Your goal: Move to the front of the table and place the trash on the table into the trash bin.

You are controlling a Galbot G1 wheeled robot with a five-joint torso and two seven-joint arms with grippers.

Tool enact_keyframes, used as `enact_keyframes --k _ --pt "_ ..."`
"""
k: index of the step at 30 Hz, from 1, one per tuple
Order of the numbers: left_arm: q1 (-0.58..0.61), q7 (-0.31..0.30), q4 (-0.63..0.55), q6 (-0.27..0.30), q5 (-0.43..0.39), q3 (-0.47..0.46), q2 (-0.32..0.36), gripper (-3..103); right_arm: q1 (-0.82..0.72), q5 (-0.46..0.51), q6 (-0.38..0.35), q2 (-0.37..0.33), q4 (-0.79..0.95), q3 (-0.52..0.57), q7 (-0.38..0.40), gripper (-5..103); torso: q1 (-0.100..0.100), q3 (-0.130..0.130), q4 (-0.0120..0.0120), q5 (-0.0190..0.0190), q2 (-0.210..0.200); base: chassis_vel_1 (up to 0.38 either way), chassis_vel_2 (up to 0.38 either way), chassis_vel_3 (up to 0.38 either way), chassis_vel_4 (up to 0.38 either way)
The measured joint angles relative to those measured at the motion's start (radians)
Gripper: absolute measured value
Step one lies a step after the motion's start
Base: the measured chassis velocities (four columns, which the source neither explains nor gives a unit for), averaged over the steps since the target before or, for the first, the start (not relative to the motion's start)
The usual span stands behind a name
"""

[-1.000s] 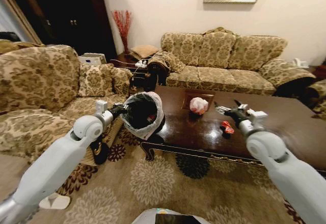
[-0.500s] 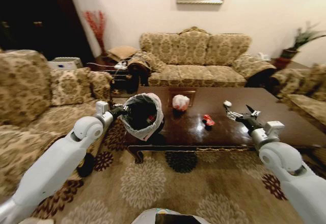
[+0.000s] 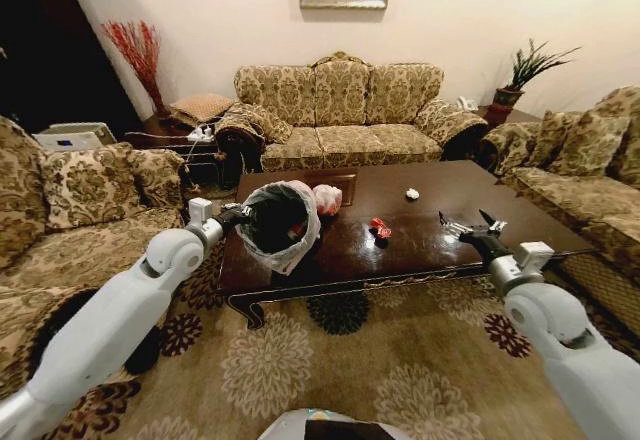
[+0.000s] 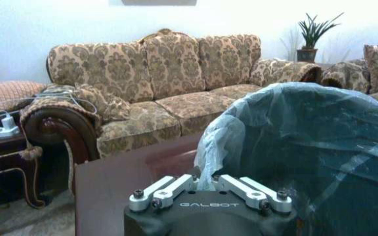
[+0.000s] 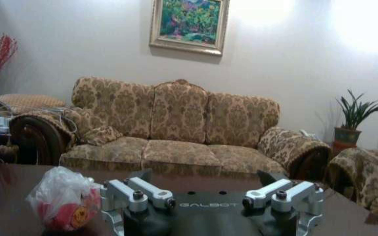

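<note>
- The trash lies spread over the dark tabletop [image 3: 440,245] in the centre of the head view: a white-and-red bag bundle [image 3: 327,198] near the far left part, a small red wrapper [image 3: 380,228] towards the middle, and a tiny white wad [image 3: 411,194] further back. I cannot pick out a bottle.
- The trash bin [image 3: 278,225], black with a pale liner, hangs tipped at left of centre, over the tabletop's near-left corner, mouth facing the camera.
- The left claw [image 3: 243,213] is clamped on the bin's lined rim; in the left wrist view its fingers [image 4: 169,189] pinch the liner edge [image 4: 210,162].
- The right claw [image 3: 470,228] hovers at right of centre above the tabletop's near-right area, spread wide and empty, well apart from all the trash. In the right wrist view the bag bundle [image 5: 63,197] sits at lower left.
- Risks, as I judge them: the bin is held by rim and thin liner alone, so the liner could tear or slip free and drop the bin.
- The tipped mouth could spill whatever goes in.
- The wad and wrapper are small and flat on glossy wood, so the claw may skid them away or scrape the surface.
- The bundle sits just behind the bin, so a reach from the right could knock into it.
</note>
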Motion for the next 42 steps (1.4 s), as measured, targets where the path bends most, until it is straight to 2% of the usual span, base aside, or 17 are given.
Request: enact_keyframes --k 19,27,34,42 --pt "0.010 -0.052 -0.025 0.033 -0.003 -0.014 0.003 3 -0.023 -0.035 0.000 0.038 -0.009 -0.008 0.009 100 0.000 0.000 -0.0004 0.0001 0.000 -0.082 0.112 0.118 -0.075" --pt "-0.005 -0.091 -0.019 0.020 -0.008 0.001 0.010 3 -0.016 -0.018 0.003 0.050 -0.026 -0.013 -0.005 100 0.000 0.000 0.0006 0.0000 0.000 0.086 0.048 0.047 0.083" --pt "0.000 -0.092 -0.018 0.015 -0.006 0.005 0.010 3 -0.011 0.001 0.000 0.056 -0.034 -0.018 -0.014 100 0.000 0.000 -0.0008 0.0002 0.000 0.006 0.031 0.036 0.005" --pt "0.005 -0.111 -0.024 0.014 -0.007 0.000 0.018 3 0.006 0.002 0.008 0.055 -0.045 -0.036 -0.024 100 0.000 0.000 -0.0003 0.0001 0.000 -0.021 0.033 0.038 -0.029"
